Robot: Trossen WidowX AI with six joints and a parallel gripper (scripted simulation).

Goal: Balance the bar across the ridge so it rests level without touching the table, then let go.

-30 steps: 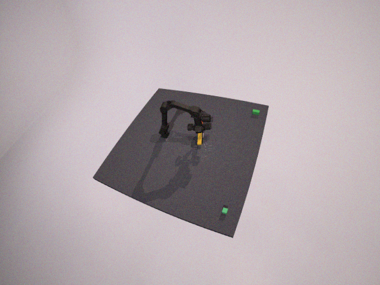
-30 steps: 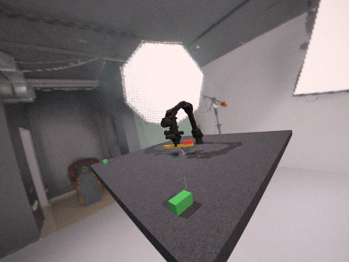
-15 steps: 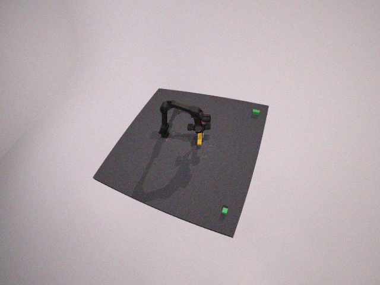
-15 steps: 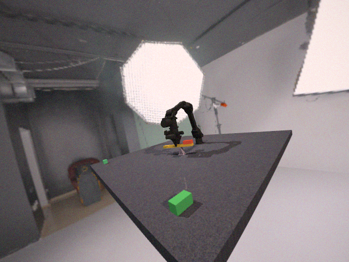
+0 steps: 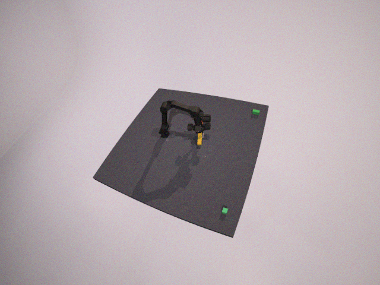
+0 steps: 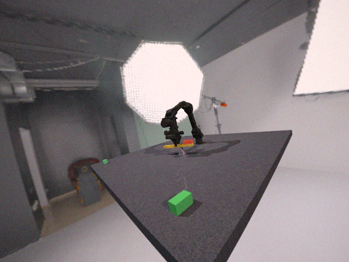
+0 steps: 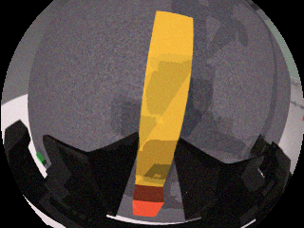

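Exterior view — dark tabletop (image 5: 171,159) (image 6: 214,169) (image 7: 85,85), pale wall (image 6: 253,73), glowing octagonal panel (image 6: 163,81)

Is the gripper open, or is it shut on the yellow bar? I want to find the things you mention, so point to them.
Shut on the bar (image 5: 199,140) (image 6: 169,146) (image 7: 167,81): in the wrist view, the fingers of the gripper (image 5: 199,132) (image 6: 176,144) (image 7: 158,139) press against both its sides.

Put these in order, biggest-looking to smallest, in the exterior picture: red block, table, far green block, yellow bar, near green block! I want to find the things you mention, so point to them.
1. Table (image 5: 122,165) (image 6: 225,174) (image 7: 85,71)
2. Near green block (image 5: 256,111) (image 6: 180,203) (image 7: 41,158)
3. Yellow bar (image 5: 199,139) (image 6: 169,147) (image 7: 166,81)
4. Red block (image 5: 202,122) (image 6: 187,141) (image 7: 147,209)
5. Far green block (image 5: 224,210) (image 6: 104,161)
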